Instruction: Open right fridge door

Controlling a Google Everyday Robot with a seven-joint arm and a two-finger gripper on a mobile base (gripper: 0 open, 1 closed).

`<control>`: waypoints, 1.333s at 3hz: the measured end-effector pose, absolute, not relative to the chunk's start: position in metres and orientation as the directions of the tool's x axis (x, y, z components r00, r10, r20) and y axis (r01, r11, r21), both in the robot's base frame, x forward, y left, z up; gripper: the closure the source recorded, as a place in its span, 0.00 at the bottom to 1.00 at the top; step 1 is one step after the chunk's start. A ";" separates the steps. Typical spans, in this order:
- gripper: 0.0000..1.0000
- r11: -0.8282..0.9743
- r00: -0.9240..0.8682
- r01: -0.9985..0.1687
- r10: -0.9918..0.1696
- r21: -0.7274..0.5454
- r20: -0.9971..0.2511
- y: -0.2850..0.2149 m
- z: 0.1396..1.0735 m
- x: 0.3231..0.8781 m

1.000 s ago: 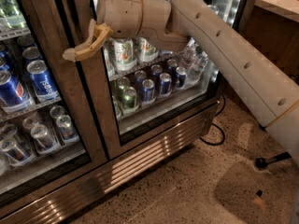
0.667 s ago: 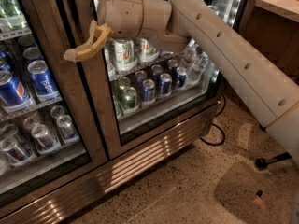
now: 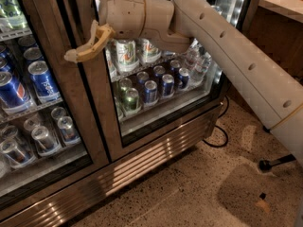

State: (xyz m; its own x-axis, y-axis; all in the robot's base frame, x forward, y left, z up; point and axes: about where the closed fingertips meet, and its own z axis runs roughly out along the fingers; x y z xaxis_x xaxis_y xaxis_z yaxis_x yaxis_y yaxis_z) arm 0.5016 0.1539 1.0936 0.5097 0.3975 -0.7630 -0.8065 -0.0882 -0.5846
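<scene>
Right fridge door (image 3: pixel 158 115) stands right of the left door (image 3: pixel 42 126), apparently flush with it. Arm (image 3: pixel 227 56) crosses its upper glass. Tool (image 3: pixel 81 50) lies over the door's left frame edge; its fingers are apart.

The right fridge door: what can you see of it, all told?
The right fridge door is a tall glass pane in a brushed-steel frame with a black inner edge. A bright white light strip runs down its right side. Drink cans show through the glass. It stands upright and looks shut. The robot's tan gripper sits high at its left edge; whether it touches the frame cannot be told.
</scene>
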 end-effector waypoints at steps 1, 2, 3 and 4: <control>0.00 -0.081 0.512 -0.807 0.396 -0.584 -0.762 0.154 1.094 0.503; 0.00 -0.080 0.515 -0.806 0.394 -0.587 -0.761 0.155 1.094 0.502; 0.00 -0.079 0.517 -0.805 0.393 -0.588 -0.761 0.154 1.093 0.502; 0.00 -0.074 0.521 -0.804 0.391 -0.590 -0.759 0.154 1.093 0.503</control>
